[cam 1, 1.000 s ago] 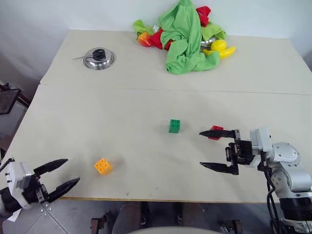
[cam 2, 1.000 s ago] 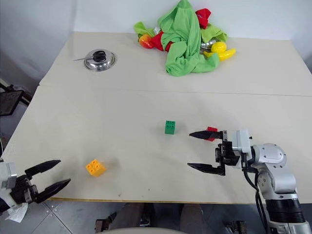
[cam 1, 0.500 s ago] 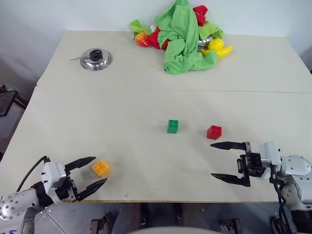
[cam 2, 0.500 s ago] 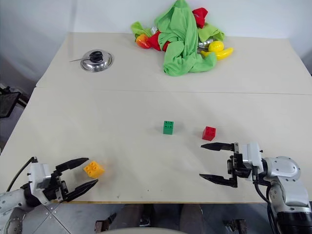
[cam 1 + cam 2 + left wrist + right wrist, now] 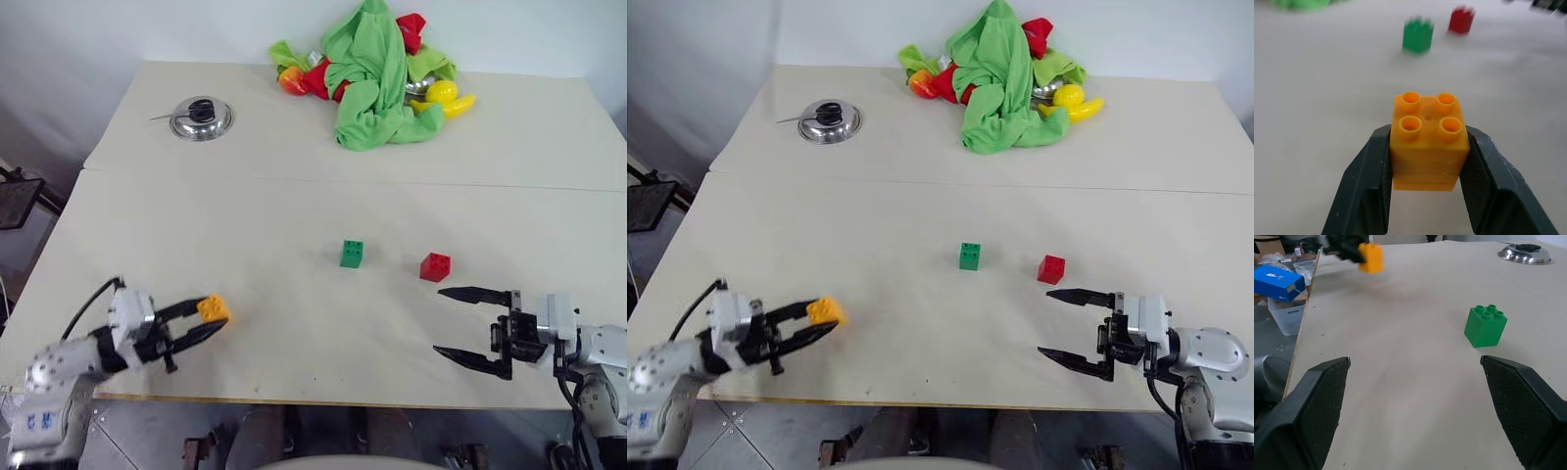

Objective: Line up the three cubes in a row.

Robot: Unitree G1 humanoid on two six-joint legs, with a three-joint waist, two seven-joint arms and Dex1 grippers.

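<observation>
Between the fingers of the left hand [image 5: 1425, 171], the orange-yellow brick [image 5: 1428, 139] is clamped, studs up. Carry it level toward the green brick [image 5: 352, 253] and red brick [image 5: 434, 266] ahead, setting it down in their line on the tabletop [image 5: 294, 206]. Right hand [image 5: 472, 325] stands apart, empty, just short of the red brick.

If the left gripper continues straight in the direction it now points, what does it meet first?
Probably the green cube. The left gripper, shut on the orange cube, points across bare table toward it, with the red cube just beyond and to one side. Depth is uncertain.
</observation>
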